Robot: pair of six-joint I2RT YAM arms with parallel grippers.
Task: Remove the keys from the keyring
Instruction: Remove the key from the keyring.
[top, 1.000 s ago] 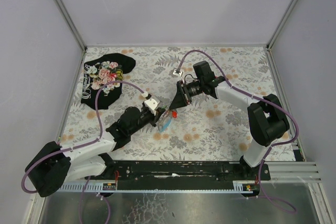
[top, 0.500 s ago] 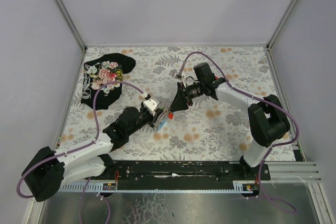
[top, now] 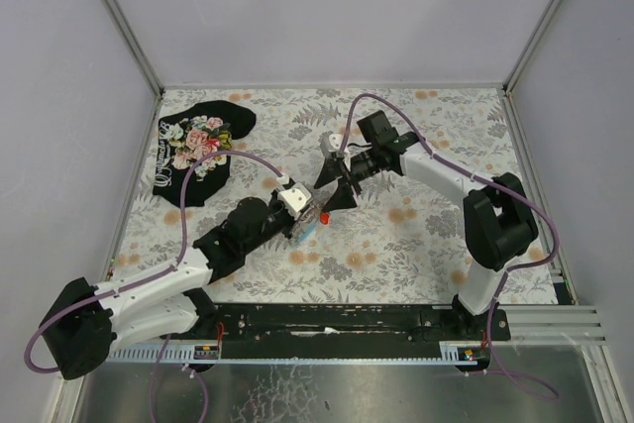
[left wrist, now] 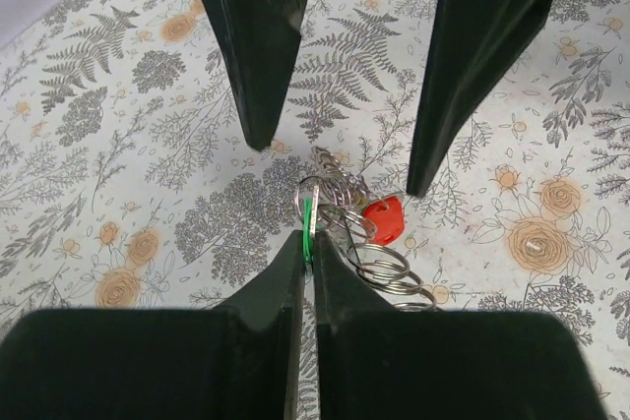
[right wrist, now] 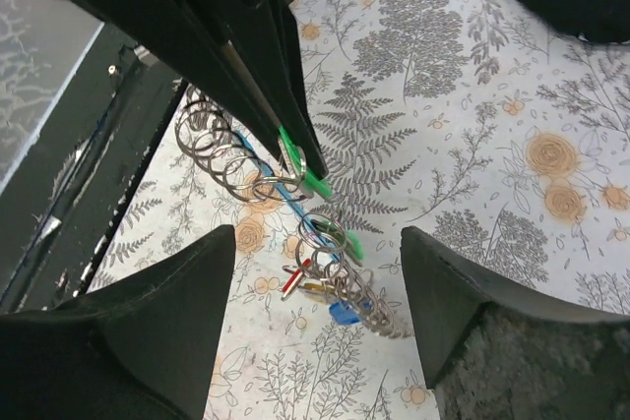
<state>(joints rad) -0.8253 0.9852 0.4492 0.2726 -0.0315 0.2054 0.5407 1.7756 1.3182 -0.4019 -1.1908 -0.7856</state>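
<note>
L gripper (left wrist: 307, 243) was clamped on the green key (right wrist: 300, 169), R gripper (right wrist: 317, 238) gaped empty, straddling the keyring (left wrist: 382, 261). Worried me: R closing off-center could've yanked it loose.

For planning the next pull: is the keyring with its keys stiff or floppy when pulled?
Probably floppy: the keyring is many linked rings trailing loosely from the shut left pincer. Likely light, since the keys look small. The thin smooth metal may slip.
</note>
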